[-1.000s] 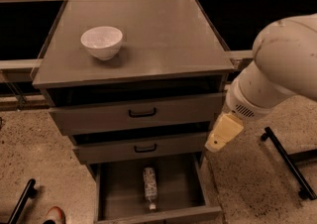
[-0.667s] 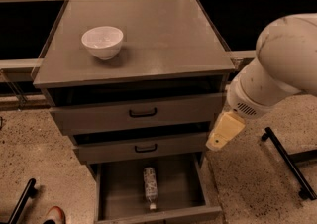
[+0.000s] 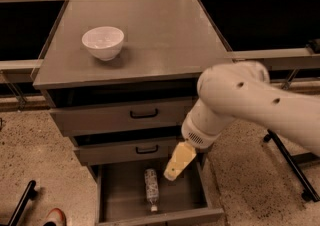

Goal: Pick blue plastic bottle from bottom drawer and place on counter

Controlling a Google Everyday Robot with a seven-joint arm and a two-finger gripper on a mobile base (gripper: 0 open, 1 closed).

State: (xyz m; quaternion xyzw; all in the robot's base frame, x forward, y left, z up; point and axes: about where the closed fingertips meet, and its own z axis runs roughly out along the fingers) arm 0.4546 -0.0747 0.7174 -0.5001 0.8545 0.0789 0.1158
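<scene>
In the camera view, the bottom drawer (image 3: pixel 120 192) stands pulled open, and the blue plastic bottle (image 3: pixel 151 189) lies lengthwise on its floor near the middle, its white cap towards the drawer's front wall. The white arm (image 3: pixel 250 105) reaches in from the right, and its yellowish end effector (image 3: pixel 171 174) hangs over the drawer just right of the bottle, holding nothing. Whether it is apart or together, I cannot tell. A white bowl (image 3: pixel 103 42) sits on the desk (image 3: pixel 160 30), at its left side.

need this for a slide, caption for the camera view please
Gripper hovers over the open bottom drawer, not touching the blue plastic bottle lying inside; white bowl on the counter.
</scene>
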